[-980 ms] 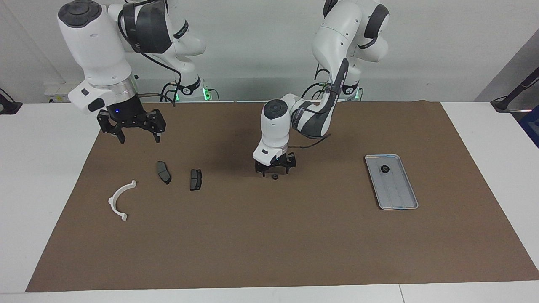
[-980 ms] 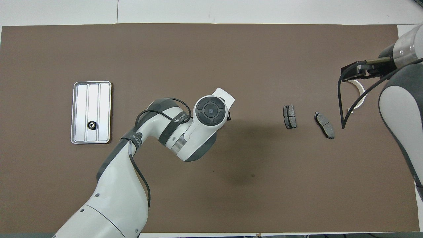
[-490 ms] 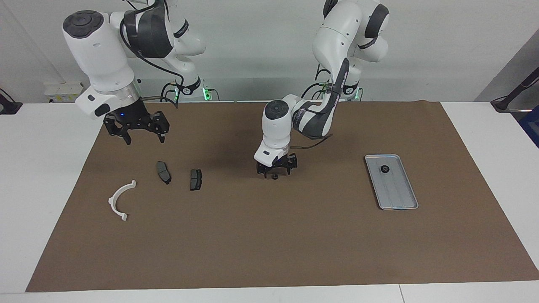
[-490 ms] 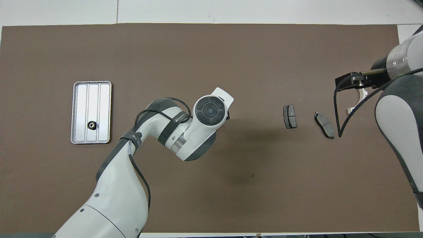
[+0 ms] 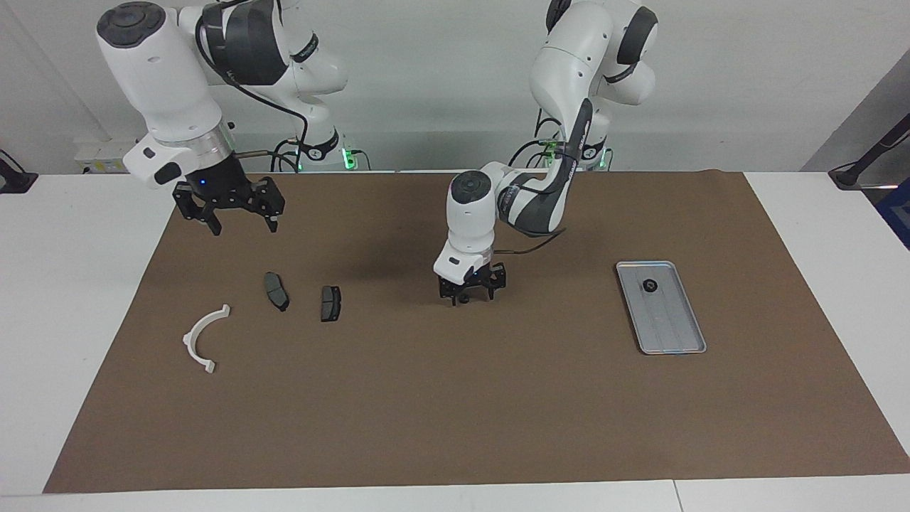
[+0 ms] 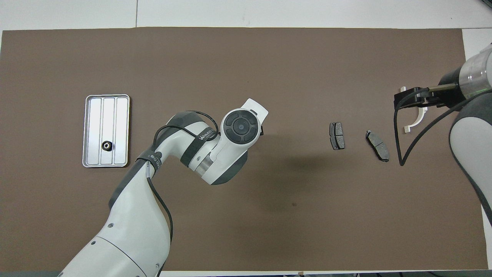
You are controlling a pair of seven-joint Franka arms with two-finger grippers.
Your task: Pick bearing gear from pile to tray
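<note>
A: Bearing gear (image 5: 463, 299), small black round piece, sits on the brown mat (image 5: 455, 427) mid-table, well apart from the tray (image 5: 675, 341). Left gripper (image 5: 466, 299) is down over it, fingertips at mat level either side. A second ago the gear lay in plain sight just beside the fingers; now it is between them and mostly hidden.

B: Clenched on it?

A: Cannot tell. The jaws have begun narrowing from full spread, but the facing view does not show whether they have met the piece. In the overhead view the wrist covers the spot entirely.

B: So grasp under way, not confirmed. Right gripper (image 5: 239, 213)?

A: Released, fingers spread, nothing in them. It hangs over the mat at the right arm's end, above the white arc bracket and to one side of the two brake-pad plates (image 5: 276, 290). It has shifted a little over the last second.

B: Tray contents?

A: One black round piece (image 5: 650, 285) already lies in it, at the end nearer the robots. My reading: this is a further pick; lift and carry remain.
</note>
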